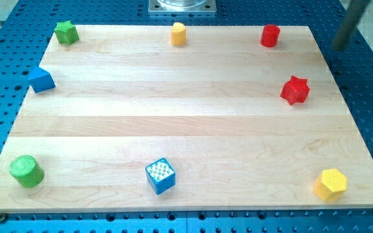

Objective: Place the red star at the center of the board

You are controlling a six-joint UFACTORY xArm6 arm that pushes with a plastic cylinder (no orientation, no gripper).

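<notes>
The red star [295, 89] lies near the board's right edge, in the upper half. My rod enters at the view's top right and my tip [339, 47] hangs off the board's right edge, up and to the right of the red star, well apart from it. The wooden board [173, 116] fills most of the view.
A red cylinder [270, 35] and a yellow heart-shaped block stand along the top edge, a green star [66, 32] at top left. A blue block [41, 79] sits at the left edge. A green cylinder [26, 171], blue cube [160, 175] and yellow hexagonal block [331, 184] line the bottom.
</notes>
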